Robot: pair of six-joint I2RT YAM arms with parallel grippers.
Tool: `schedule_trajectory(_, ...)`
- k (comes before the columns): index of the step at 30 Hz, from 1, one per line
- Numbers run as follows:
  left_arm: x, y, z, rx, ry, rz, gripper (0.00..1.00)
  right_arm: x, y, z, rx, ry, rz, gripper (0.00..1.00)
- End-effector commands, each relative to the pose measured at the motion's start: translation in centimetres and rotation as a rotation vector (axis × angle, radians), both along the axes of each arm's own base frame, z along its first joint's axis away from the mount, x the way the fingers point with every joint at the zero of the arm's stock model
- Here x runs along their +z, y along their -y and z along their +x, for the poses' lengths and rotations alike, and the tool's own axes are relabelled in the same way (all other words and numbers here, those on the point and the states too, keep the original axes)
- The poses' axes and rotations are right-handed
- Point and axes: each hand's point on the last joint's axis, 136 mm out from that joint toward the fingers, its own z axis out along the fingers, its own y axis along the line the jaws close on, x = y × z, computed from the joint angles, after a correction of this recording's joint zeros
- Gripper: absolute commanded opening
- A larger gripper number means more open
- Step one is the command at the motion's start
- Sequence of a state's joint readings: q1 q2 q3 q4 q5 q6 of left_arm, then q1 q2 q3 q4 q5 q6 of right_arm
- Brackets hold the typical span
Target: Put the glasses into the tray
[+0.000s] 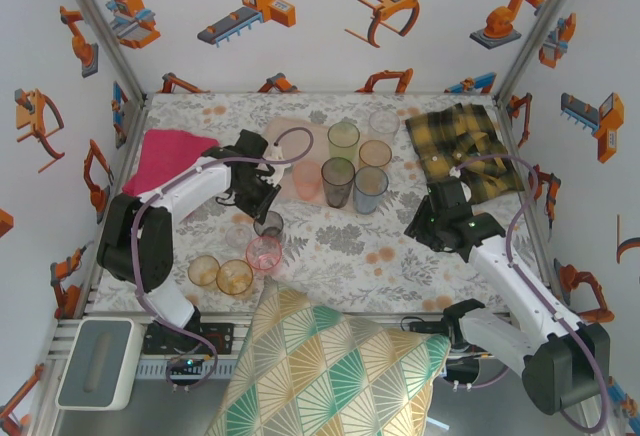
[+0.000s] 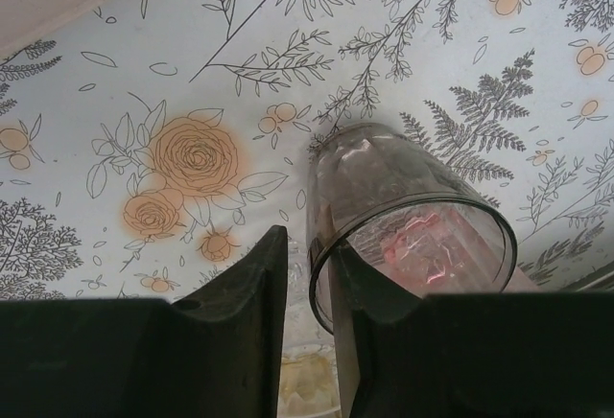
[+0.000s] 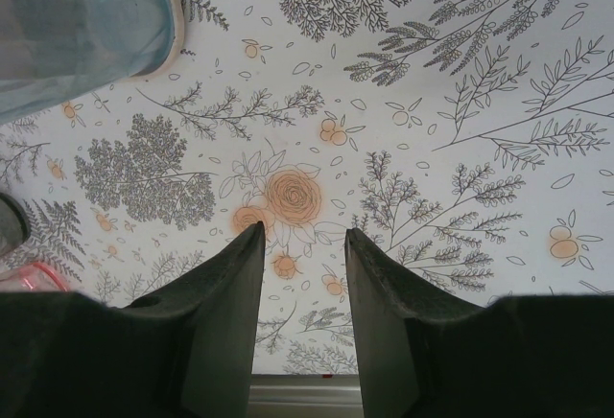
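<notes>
The pale pink tray (image 1: 283, 134) lies at the back centre and carries several glasses, among them a green one (image 1: 343, 138), an amber one (image 1: 375, 154) and a blue one (image 1: 370, 188). My left gripper (image 1: 262, 206) is closing on the rim of a smoky grey glass (image 1: 268, 224), just in front of the tray. In the left wrist view one finger is inside that grey glass (image 2: 413, 212) and the other is outside, with the wall between them at the left gripper (image 2: 309, 245). A pink glass (image 1: 264, 253) and two amber glasses (image 1: 220, 274) stand nearer. My right gripper (image 3: 304, 236) is open over bare cloth.
A magenta cloth (image 1: 170, 151) lies at the back left and a yellow-black plaid cloth (image 1: 465, 141) at the back right. A patterned cushion (image 1: 330, 366) covers the near edge between the arm bases. The blue glass (image 3: 77, 25) stands ahead and to the left of my right fingers.
</notes>
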State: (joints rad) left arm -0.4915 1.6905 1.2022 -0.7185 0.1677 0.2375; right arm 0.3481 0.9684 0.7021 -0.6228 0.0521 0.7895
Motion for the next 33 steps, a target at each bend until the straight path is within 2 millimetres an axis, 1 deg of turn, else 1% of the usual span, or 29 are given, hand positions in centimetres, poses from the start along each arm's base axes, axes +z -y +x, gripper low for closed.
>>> schedule_trajectory(1, -0.1, -0.1, 0.0, -0.004, 0.01, 0.017, 0.25, -0.3, 0.5, -0.1, -0.023, -0.008, -0.006, 0.4)
schedule_trajectory(6, 0.2, -0.3, 0.1, -0.001, 0.023, 0.025, 0.2, -0.5, 0.4, -0.2, -0.023, -0.009, -0.004, 0.4)
schedule_trajectory(7, 0.3, -0.3, 0.1, -0.003, 0.025, 0.026, 0.18, -0.5, 0.5, -0.2, -0.023, -0.009, -0.005, 0.4)
schedule_trajectory(14, 1.3, -0.3, 0.3, -0.003, 0.039, 0.024, 0.16, -0.4, 0.5, -0.1, -0.025, -0.006, -0.003, 0.4)
schedule_trajectory(22, 3.2, -0.4, 1.0, 0.013, 0.06, 0.011, 0.17, -0.5, 0.5, -0.1, -0.025, -0.006, -0.003, 0.4)
schedule_trajectory(33, 6.2, -1.5, 3.2, 0.066, 0.115, 0.004, 0.17, -0.7, 0.4, 0.0, -0.023, -0.007, -0.003, 0.4)
